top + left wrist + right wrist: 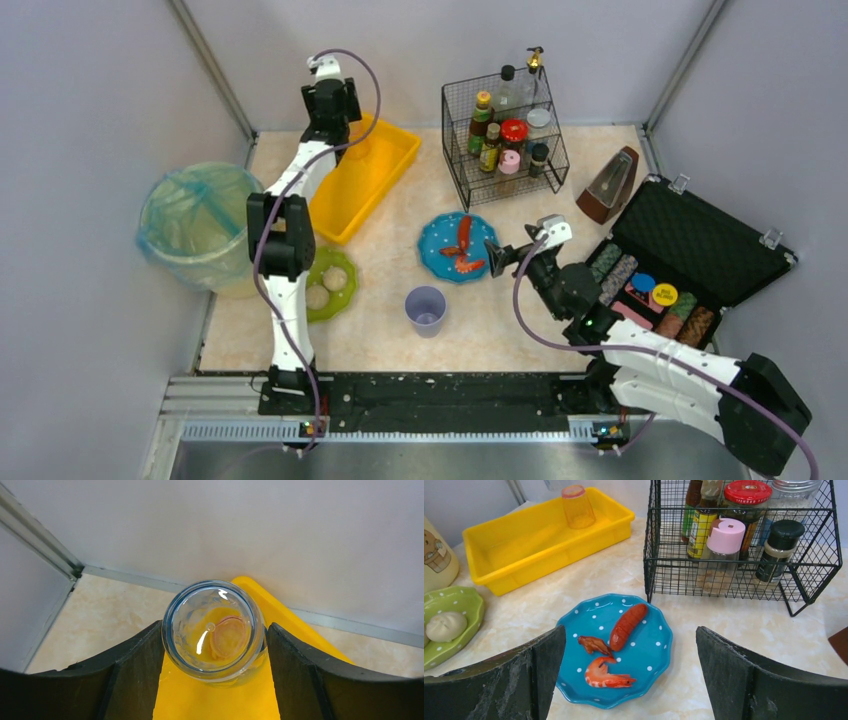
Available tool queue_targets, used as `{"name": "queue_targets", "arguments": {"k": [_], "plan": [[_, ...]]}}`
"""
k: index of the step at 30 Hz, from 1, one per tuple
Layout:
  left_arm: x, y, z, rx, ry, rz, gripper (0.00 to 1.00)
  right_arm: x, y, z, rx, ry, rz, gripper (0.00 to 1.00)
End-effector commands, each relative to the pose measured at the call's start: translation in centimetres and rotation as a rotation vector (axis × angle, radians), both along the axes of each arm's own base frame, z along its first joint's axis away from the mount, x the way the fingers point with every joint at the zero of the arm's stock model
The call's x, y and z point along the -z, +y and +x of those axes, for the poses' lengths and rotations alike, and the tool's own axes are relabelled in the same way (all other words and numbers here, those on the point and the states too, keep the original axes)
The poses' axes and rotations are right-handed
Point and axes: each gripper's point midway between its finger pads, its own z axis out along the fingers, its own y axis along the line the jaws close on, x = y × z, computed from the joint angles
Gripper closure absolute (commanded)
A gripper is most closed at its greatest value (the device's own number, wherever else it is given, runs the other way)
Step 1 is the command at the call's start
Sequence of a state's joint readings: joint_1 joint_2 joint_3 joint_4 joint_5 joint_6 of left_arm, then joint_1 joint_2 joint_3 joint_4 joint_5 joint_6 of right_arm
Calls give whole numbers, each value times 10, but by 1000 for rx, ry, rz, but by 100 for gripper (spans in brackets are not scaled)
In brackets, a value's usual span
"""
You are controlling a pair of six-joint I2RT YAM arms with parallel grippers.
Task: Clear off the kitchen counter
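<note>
Kitchen counter (500, 335) below left hand (215, 631) clasping glass (197, 612), right hand (630, 630) wide over plate (651, 652)

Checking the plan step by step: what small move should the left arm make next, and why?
Probably lower the glass a little and open the left gripper: its fingers are shut on the glass above the yellow tray, so releasing there would leave it off the kitchen counter.
</note>
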State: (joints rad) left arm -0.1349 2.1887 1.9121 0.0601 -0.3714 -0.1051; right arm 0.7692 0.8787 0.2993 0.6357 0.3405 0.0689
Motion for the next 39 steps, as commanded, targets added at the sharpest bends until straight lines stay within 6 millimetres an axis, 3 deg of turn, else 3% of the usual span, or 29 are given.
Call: {"name": "queue_targets", "arguments": {"k": [1,11,18,21,24,28,32,39], "plan": [[-23,-9,21,46,-96,-6,88,-5,0,5,13,-19,-6,1],[0,-8,39,56,-87,-11,73,0,3,6,4,-10,-22,1],[-1,-10,43,76,-90,-4,31,2,8,7,-14,-3,-31,1],[-5,-10,41,83,-93,-6,18,4,11,7,-28,2,-37,1],[-10,-11,37,89,-97,-3,11,5,15,6,-45,8,-43,1],[-17,-11,32,98,-99,-2,6,5,18,6,-62,19,-47,1],[-37,-15,21,116,-119,-24,6,7,27,6,-94,51,-59,1],[-73,-34,-25,186,-142,-167,6,15,49,5,-170,184,-96,5]]}}
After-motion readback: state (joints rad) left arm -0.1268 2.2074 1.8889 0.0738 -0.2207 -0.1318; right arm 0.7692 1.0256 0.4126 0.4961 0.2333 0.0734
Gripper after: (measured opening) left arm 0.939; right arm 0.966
